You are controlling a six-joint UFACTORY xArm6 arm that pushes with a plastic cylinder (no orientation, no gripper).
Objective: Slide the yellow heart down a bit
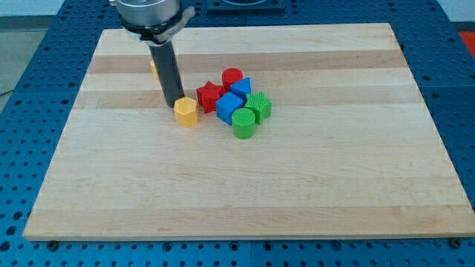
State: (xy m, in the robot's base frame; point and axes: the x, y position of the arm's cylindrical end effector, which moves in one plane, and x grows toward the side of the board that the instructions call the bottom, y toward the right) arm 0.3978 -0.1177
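Tip: your rod's tip [175,103] touches the top-left edge of a yellow block [185,112]; no claw shows, so open or closed cannot be told.
Yellow heart: you cannot confirm which; another yellow piece [153,67] hides behind the rod.
Cluster: red star [210,96], red cylinder [232,77], blue blocks [229,107], green blocks [243,123] bunch just right.
Board: wooden table [297,193].

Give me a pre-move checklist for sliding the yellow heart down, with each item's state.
1. Heart identified: cannot tell. The open yellow block looks faceted; the hidden yellow block is mostly behind the rod.
2. My tip on the top side of the open yellow block: ok, at its upper left.
3. Tip touching it: cannot tell.
4. Board below it free: ok.
5. Red star apart from it: ok, on the view's right.
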